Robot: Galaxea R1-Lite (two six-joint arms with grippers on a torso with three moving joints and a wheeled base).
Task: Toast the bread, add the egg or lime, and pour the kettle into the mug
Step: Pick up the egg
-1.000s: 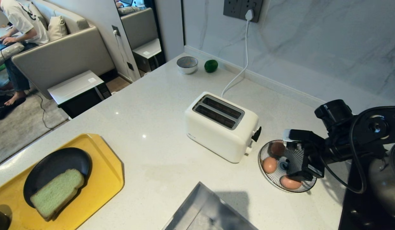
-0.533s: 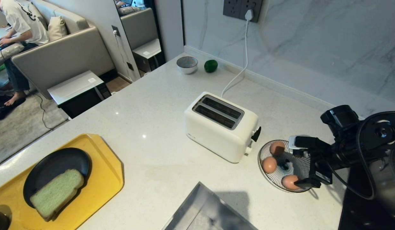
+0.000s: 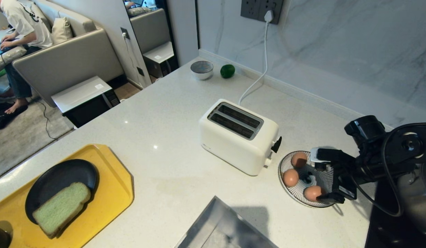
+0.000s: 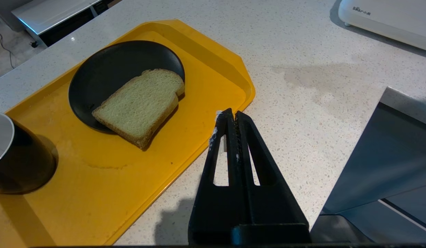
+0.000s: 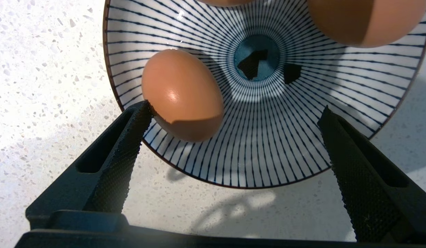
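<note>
bread is sitting untoasted on the black plate on the yellow tray at the left of the table, left claw pinched together just beside the tray. toaster in the middle looks empty. over on the right the right claw is spread wide over the striped bowl, one finger right against the nearest egg. looks like it's on the egg step, next it has to centre on that egg and squeeze gently
</note>
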